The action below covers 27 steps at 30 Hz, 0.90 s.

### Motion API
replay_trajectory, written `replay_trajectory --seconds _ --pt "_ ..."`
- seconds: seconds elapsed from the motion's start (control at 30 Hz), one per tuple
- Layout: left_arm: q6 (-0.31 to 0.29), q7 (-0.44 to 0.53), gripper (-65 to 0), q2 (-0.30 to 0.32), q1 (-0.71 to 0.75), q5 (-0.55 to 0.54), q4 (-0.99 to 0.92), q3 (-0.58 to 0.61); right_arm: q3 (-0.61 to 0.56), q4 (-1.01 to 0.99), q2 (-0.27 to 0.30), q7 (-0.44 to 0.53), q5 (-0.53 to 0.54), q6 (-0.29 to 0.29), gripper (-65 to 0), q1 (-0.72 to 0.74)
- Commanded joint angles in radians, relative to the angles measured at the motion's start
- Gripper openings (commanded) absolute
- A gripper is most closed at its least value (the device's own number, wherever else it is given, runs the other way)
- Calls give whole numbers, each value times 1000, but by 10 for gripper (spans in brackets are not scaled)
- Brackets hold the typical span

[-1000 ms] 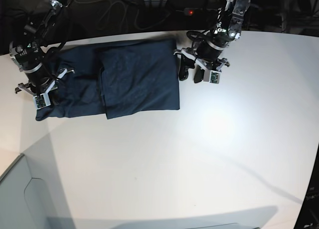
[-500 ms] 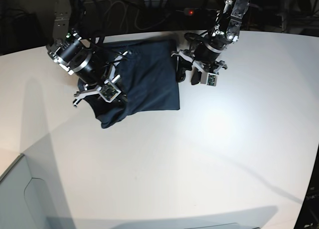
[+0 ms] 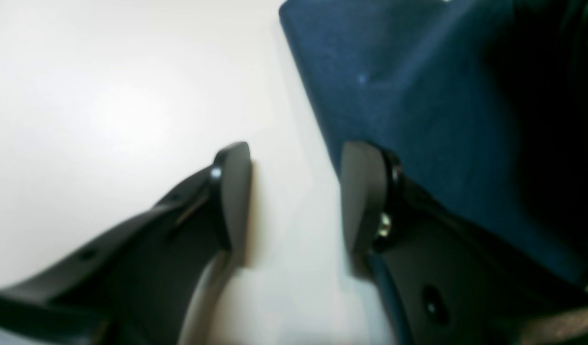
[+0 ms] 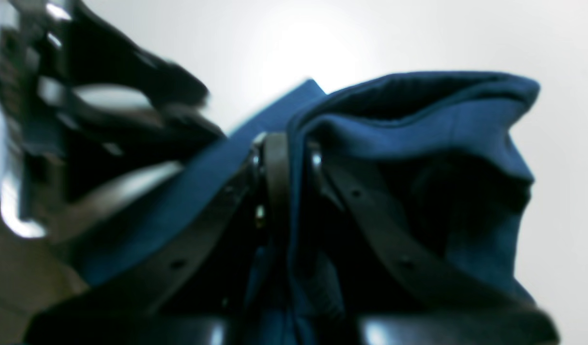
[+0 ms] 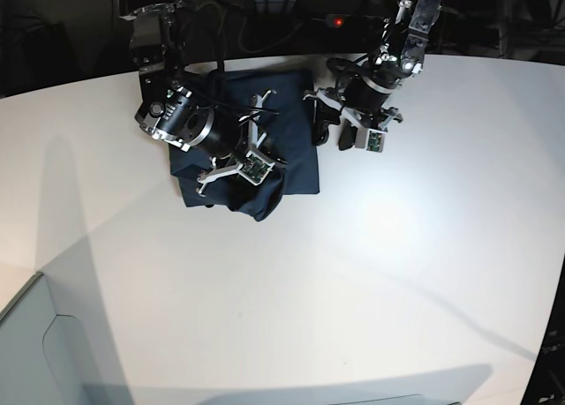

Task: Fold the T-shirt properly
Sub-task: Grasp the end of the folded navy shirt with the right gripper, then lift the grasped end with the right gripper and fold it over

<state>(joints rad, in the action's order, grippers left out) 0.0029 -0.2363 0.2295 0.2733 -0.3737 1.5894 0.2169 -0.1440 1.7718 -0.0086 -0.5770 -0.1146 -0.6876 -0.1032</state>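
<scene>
Right gripper [image 4: 289, 158] clamps a T-shirt [image 5: 296, 162] fold; left gripper [image 3: 294, 191] stands apart, empty; early release risks bunching near the tabletop's [image 5: 353, 290] far edge.

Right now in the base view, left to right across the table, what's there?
Bare white table → right gripper, shut on a lifted fold of the T-shirt → rest of the T-shirt, lying flat → left gripper, open, just off the shirt's edge → bare table.
</scene>
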Motion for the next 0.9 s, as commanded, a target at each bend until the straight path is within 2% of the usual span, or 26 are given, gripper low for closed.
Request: replay_trajectory --seconds 0.0,0.2,0.43,0.87 --pt "-2 12 -353 1 -3 -3 13 -3 -1 12 -18 32 20 -11 -648 15" --pt "-2 12 -353 1 -3 -3 13 -3 -4 -5 -67 32 20 -11 -646 36" --pt "-2 12 -353 1 -18 -3 13 -3 -4 -172 -69 33 19 -11 -646 98" --pt "-2 12 -353 1 -22 -3 13 -3 -6 -189 -67 33 19 -11 -644 95"
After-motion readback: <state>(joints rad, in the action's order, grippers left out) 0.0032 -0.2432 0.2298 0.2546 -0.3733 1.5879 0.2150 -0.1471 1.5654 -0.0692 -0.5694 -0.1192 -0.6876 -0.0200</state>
